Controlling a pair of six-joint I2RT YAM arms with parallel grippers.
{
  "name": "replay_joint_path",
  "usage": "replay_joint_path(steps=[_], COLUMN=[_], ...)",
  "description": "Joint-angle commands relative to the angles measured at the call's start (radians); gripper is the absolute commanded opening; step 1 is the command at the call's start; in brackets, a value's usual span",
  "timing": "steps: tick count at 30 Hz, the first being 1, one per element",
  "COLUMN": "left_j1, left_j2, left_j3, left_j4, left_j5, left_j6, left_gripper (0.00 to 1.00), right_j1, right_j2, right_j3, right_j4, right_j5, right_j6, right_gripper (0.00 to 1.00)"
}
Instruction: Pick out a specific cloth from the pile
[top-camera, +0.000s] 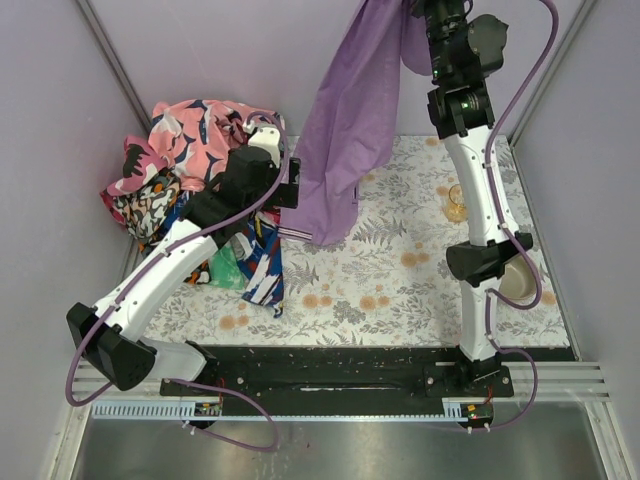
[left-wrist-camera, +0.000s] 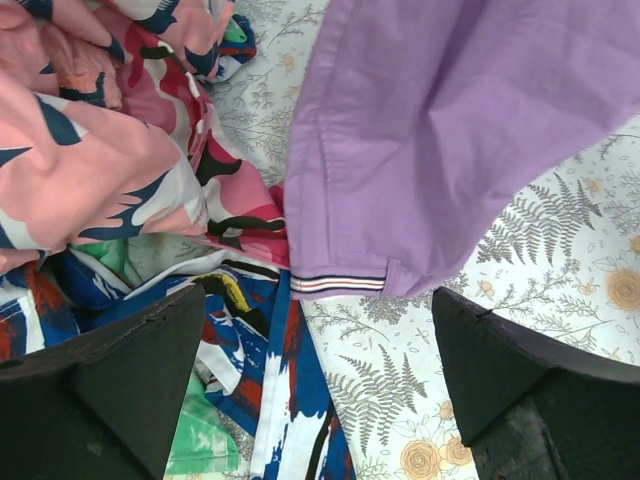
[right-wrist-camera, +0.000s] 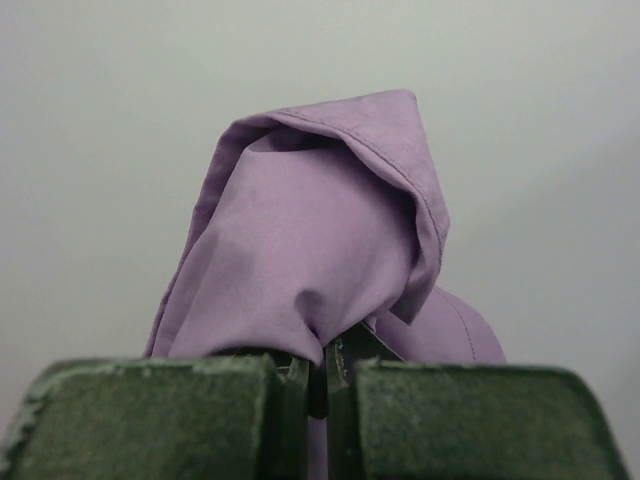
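The right gripper (right-wrist-camera: 325, 375) has its green-padded fingers (right-wrist-camera: 150, 410) clenched on a bunched fold of the plain lavender-purple soft fabric cloth (right-wrist-camera: 300, 250), at the top edge of the overhead view, right of centre. From there the cloth hangs with its long axis running down and slightly left, its lower end over the fern-and-flower printed table cover (top-camera: 400, 290); whether it touches cannot be told. The left gripper (left-wrist-camera: 318, 295) is spread wide, holding nothing, its black fingers (left-wrist-camera: 120, 390) on either side of and below the pale striped hem (left-wrist-camera: 338, 283). The heap of bright patterned cloths (top-camera: 175, 160) fills the upper left against the wall, meeting the cloth's left edge. Bare cover lies to the right of the cloth.
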Motion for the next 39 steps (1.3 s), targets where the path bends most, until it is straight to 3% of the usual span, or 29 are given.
replay_joint_path(steps=[1, 11, 14, 20, 23, 25, 28, 32, 35, 38, 39], left_j1=[0.006, 0.021, 0.026, 0.033, 0.038, 0.043, 0.046, 0.049, 0.049, 0.049, 0.049], left_j2=[-0.004, 0.05, 0.073, 0.096, 0.088, 0.082, 0.067, 0.028, -0.004, -0.036, -0.045], left_j3=[0.007, 0.027, 0.038, 0.041, 0.023, 0.009, -0.016, -0.071, -0.1, -0.129, -0.134], left_j4=[0.016, 0.018, 0.015, 0.012, 0.012, 0.012, 0.004, 0.0, -0.014, -0.037, -0.052], left_j5=[-0.07, -0.059, -0.048, -0.024, -0.019, -0.009, -0.005, 0.005, 0.016, 0.015, 0.013], left_j6=[-0.028, -0.066, -0.077, -0.112, -0.132, -0.146, -0.165, -0.194, -0.218, -0.243, -0.252], left_gripper=[0.99, 0.99, 0.99, 0.99, 0.99, 0.99, 0.99, 0.99, 0.99, 0.99, 0.99], right_j1=[-0.042, -0.178, -0.2, -0.194, -0.189, -0.18, -0.153, -0.123, -0.111, -0.106, -0.106], right_j2=[-0.009, 0.022, 0.019, 0.008, -0.039, -0.128, -0.301, -0.427, -0.395, -0.317, -0.303], right_j3=[0.071, 0.063, 0.059, -0.038, -0.238, -0.505, -1.036, -1.447, -1.586, -1.52, -1.491], right_j4=[0.188, 0.254, 0.206, -0.046, -0.14, -0.037, 0.201, 0.242, 0.216, -0.015, -0.116], right_j5=[0.039, 0.051, 0.01, -0.31, -0.414, -0.391, -0.23, -0.068, -0.043, -0.09, -0.086], right_j6=[-0.002, 0.018, 0.064, 0.369, 0.493, 0.55, 0.59, 0.708, 0.75, 0.722, 0.7], right_gripper=[0.0, 0.0, 0.0, 0.0, 0.0, 0.0, 0.0, 0.0, 0.0, 0.04, 0.3])
